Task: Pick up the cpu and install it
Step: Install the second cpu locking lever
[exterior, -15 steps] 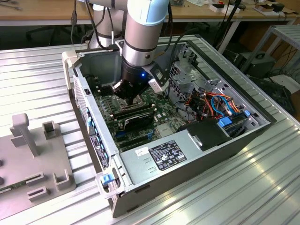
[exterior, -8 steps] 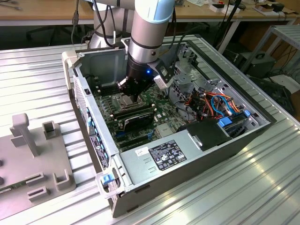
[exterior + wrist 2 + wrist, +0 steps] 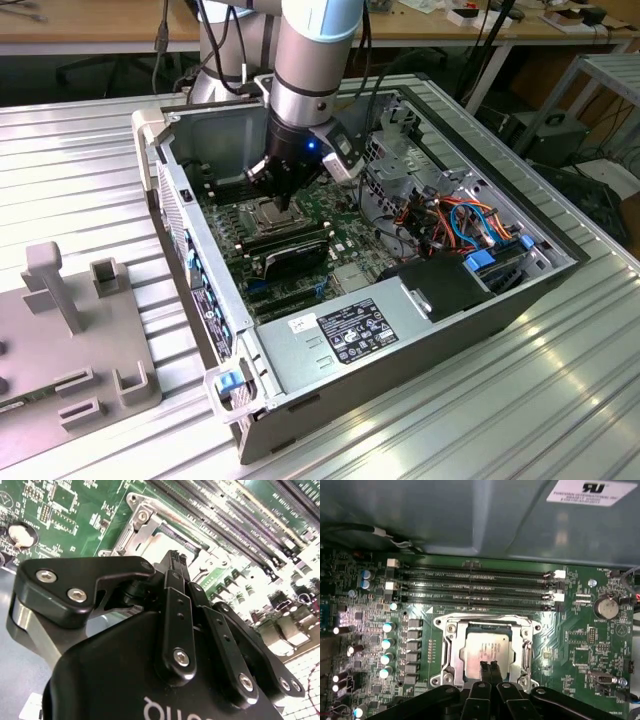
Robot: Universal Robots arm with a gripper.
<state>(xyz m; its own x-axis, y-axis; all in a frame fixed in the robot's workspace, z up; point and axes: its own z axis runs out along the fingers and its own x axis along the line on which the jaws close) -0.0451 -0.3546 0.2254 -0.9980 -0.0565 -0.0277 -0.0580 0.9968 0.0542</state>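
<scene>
The cpu [image 3: 487, 651] lies flat in the socket frame [image 3: 451, 652] on the motherboard [image 3: 580, 645], its dull silver top showing just ahead of my fingertips in the first wrist view. My gripper [image 3: 487, 666] hangs right over its near edge with the two fingers [image 3: 483, 669] pressed together, pinching nothing that I can see. Whether their tips touch the chip's top or hover just above it I cannot tell.

I judge the chip already placed in its seat, so the step in hand is the seating end of the install, not the pickup. The next move calls for care. The chip must lie square and level in the socket, and any push must go straight down and lightly.

Beyond the socket run the long memory slots [image 3: 475, 585]. Around the board stands the open computer case [image 3: 190, 250].
</scene>
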